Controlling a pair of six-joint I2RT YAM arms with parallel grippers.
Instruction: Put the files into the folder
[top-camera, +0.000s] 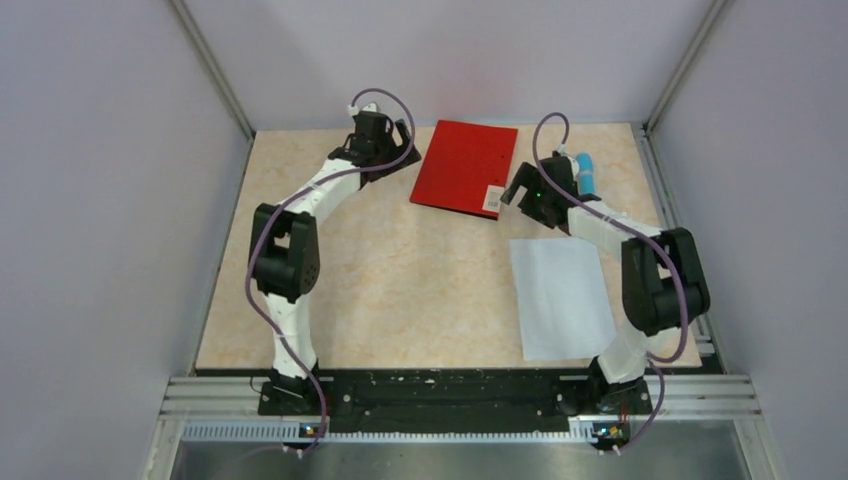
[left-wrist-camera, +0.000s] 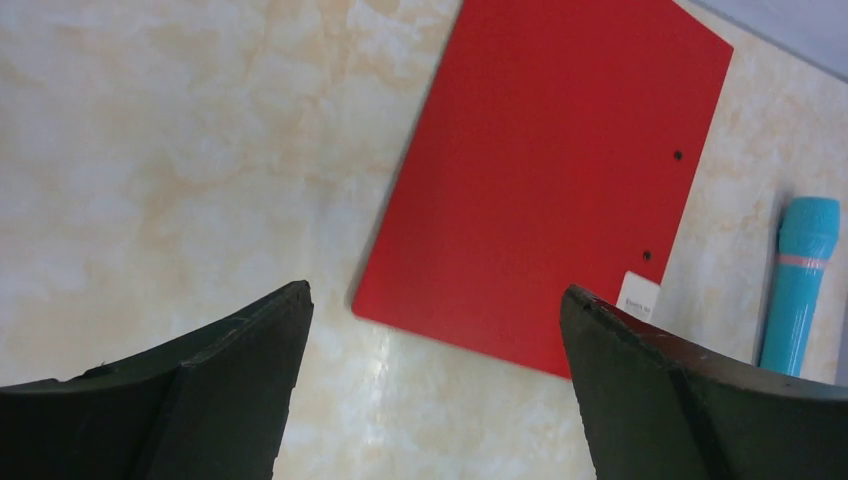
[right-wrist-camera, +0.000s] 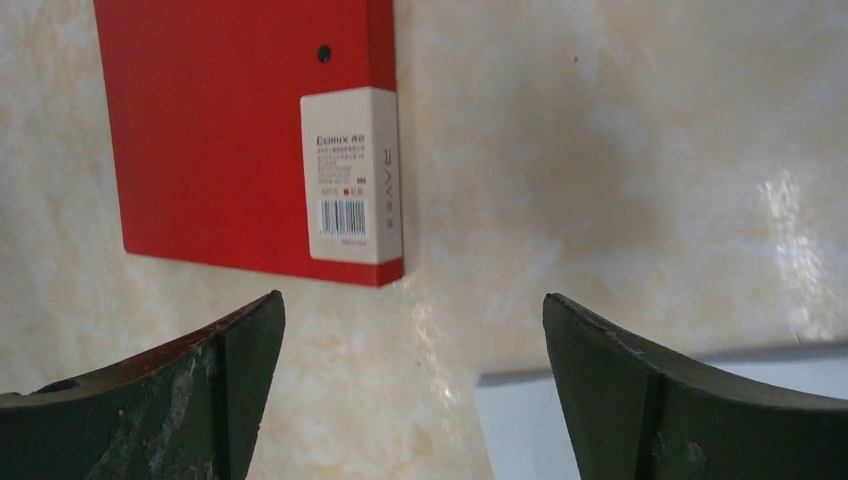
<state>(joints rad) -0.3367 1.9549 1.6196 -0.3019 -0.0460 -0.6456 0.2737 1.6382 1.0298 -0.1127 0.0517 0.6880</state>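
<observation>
The red folder lies closed and flat at the back middle of the table, its white label at its near right corner. It also shows in the left wrist view and the right wrist view. The white files sheet lies flat at the right front; one corner shows in the right wrist view. My left gripper is open and empty just left of the folder. My right gripper is open and empty beside the folder's label corner, above the table.
A blue torch lies at the back right behind my right gripper, also in the left wrist view. Grey walls close in the table on the left, back and right. Bare marbled tabletop lies between the arms.
</observation>
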